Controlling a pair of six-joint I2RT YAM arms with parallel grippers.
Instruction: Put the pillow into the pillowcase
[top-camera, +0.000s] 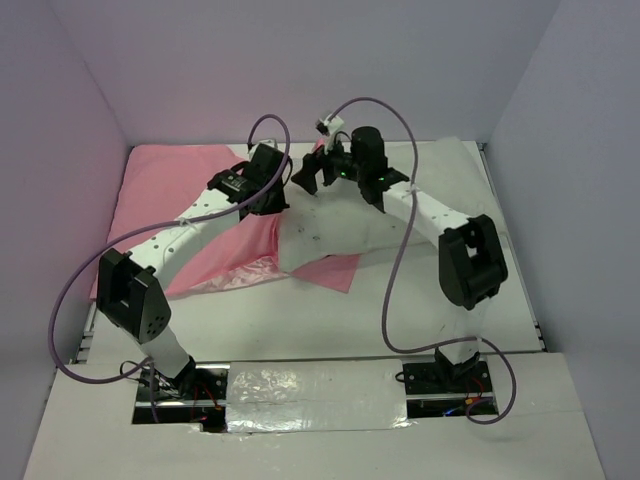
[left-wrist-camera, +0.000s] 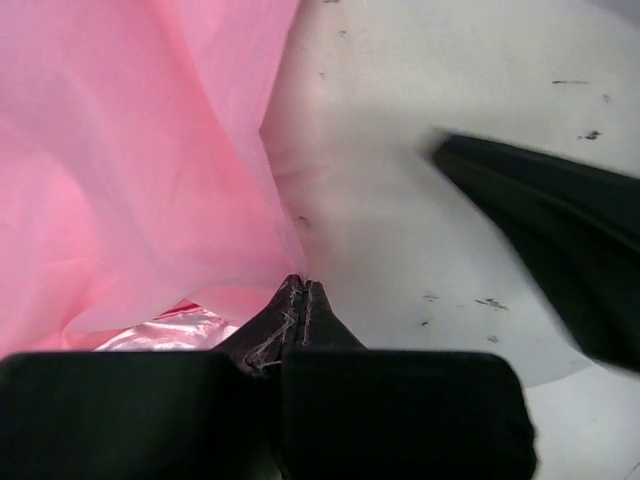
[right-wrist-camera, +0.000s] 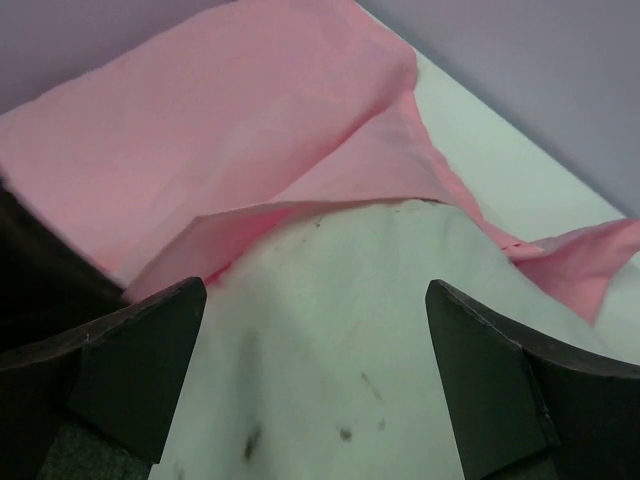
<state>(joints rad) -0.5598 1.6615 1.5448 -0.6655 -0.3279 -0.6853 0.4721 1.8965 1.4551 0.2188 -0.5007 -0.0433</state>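
One white pillow (top-camera: 335, 230) is seen lying on the surface (top-camera: 330, 325). One pink pillowcase (top-camera: 170, 185) is spread to the pillow's left, with a pink corner showing from under the pillow's near edge. Two grippers are pictured at the pillow's left end. The left gripper (left-wrist-camera: 300, 295) is closed tight, and the pillowcase's edge runs down to its tips and is apparently pinched there. The right gripper (right-wrist-camera: 315, 300) is held wide open just above the pillow, with nothing gripped. Part of the pillow is hidden from above by the right arm (top-camera: 440, 225). A dark blurred shape (left-wrist-camera: 560, 230) over the pillow in the left wrist view is the right gripper.
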